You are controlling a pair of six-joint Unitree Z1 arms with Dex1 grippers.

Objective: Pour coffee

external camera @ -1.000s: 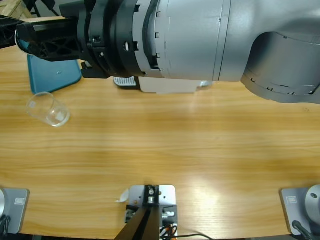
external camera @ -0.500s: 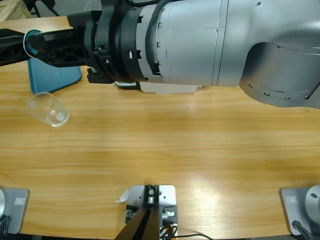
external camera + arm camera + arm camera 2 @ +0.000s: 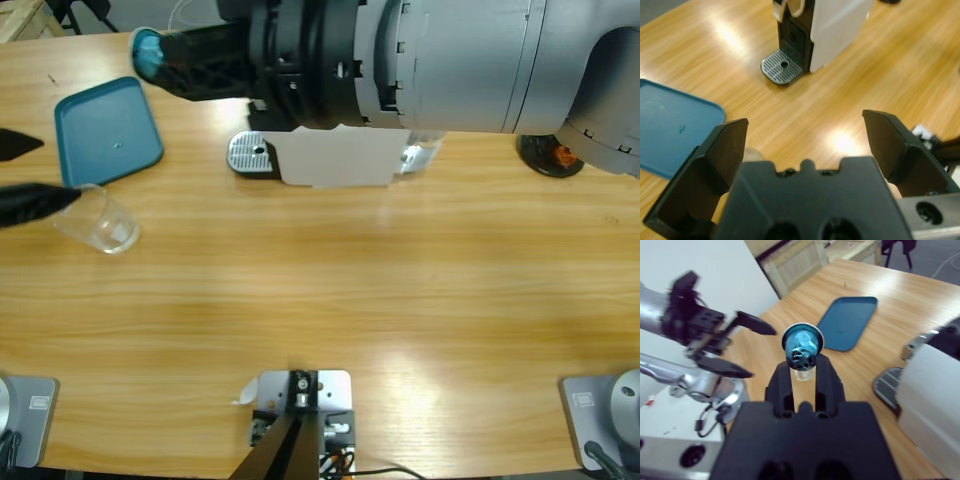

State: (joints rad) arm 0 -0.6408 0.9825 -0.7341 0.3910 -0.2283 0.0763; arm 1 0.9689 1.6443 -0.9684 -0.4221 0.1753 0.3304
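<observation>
My right gripper [image 3: 150, 55] is shut on a small teal capsule [image 3: 801, 346], held above the table's back left, past the tray. An empty clear glass [image 3: 96, 218] stands near the left edge. My left gripper [image 3: 30, 172] comes in from that edge, jaws wide open, its near jaw touching or just over the glass rim. In the left wrist view the left gripper [image 3: 805, 135] has nothing between its jaws. A white coffee machine [image 3: 335, 156] with a round metal drip grate [image 3: 250, 153] sits at the back middle. The coffee is not in view.
A teal tray [image 3: 106, 130] lies flat at the back left, between the glass and the capsule. The right arm's large silver body [image 3: 450, 60] spans the back of the table over the machine. A round black object [image 3: 545, 155] sits back right.
The right arm has swung right and back with the capsule, uncovering the tray and the machine's grate. The left gripper has come in at the left edge beside the glass.
</observation>
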